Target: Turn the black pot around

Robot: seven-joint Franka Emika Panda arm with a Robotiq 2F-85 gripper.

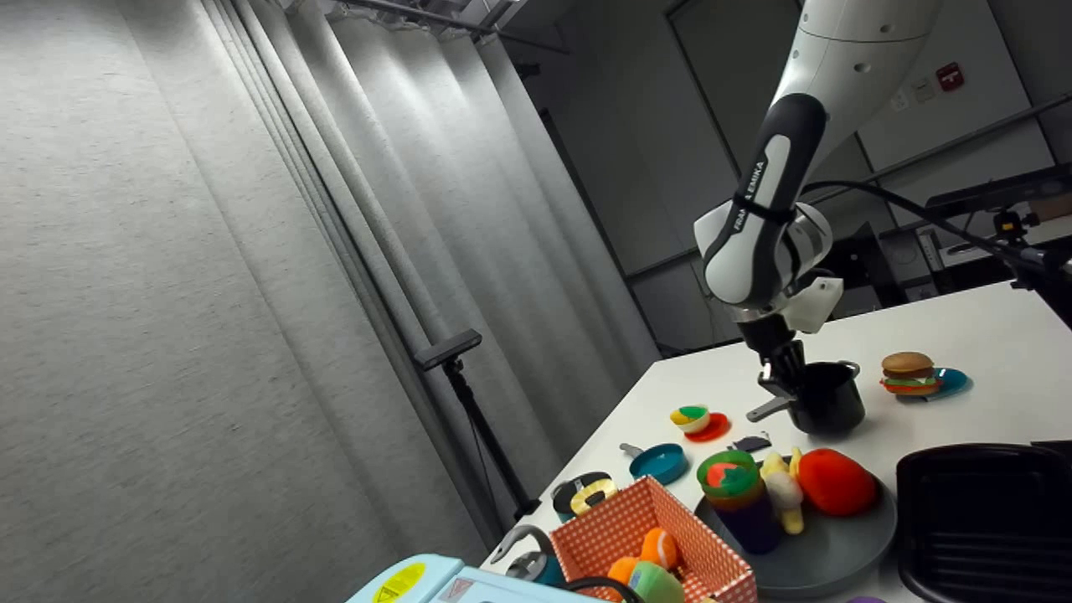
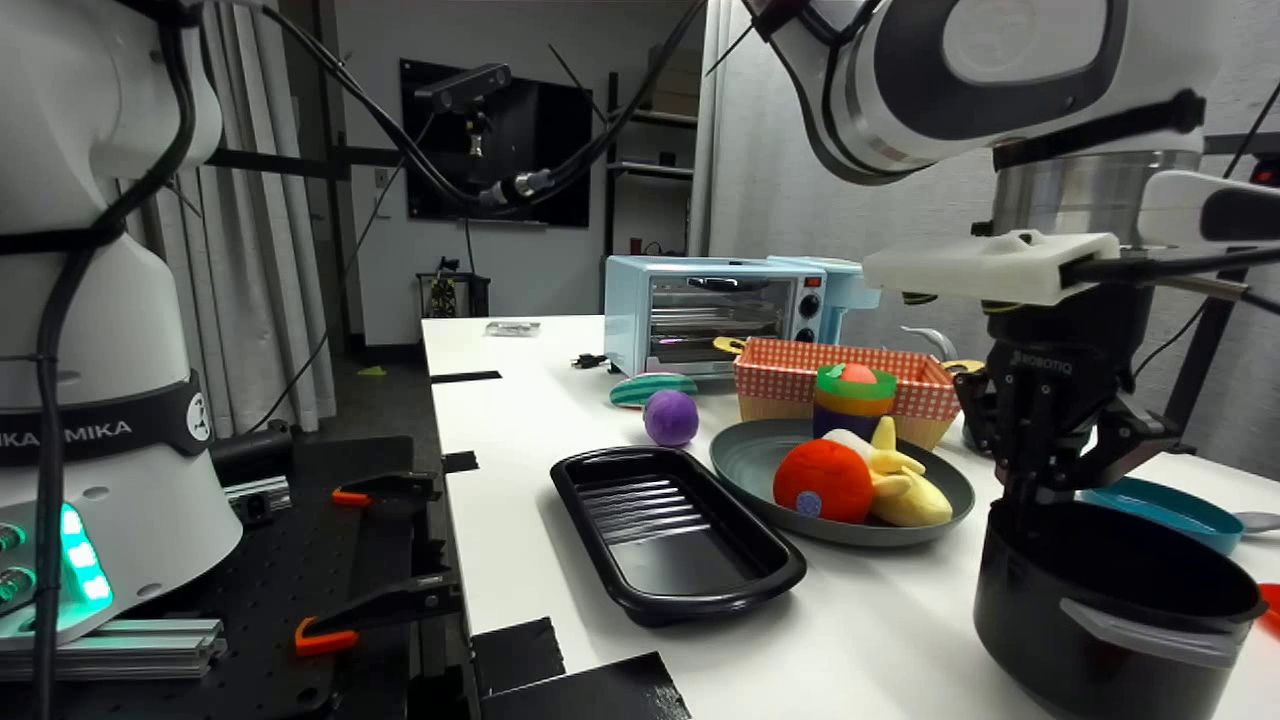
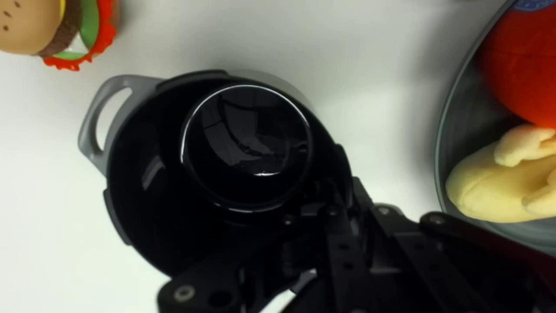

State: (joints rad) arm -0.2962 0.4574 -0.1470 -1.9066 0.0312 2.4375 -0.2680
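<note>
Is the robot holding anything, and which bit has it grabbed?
Yes, the pot, by its rim: the gripper looks closed there, one finger inside and one outside.

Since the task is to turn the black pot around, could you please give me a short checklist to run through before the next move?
1. The gripper is at the rim of the black pot: ok, seen in the wrist view.
2. Grip is firm on the wall: cannot tell; black fingers against black wall.
3. Pot opening faces up: ok.
4. Pot bottom sits flat on the white table: cannot tell.
5. Pot is apart from the grey plate: ok, tabletop shows between them.
6. Grey handle is apart from the toy burger: ok, though turning may swing it closer.
</note>
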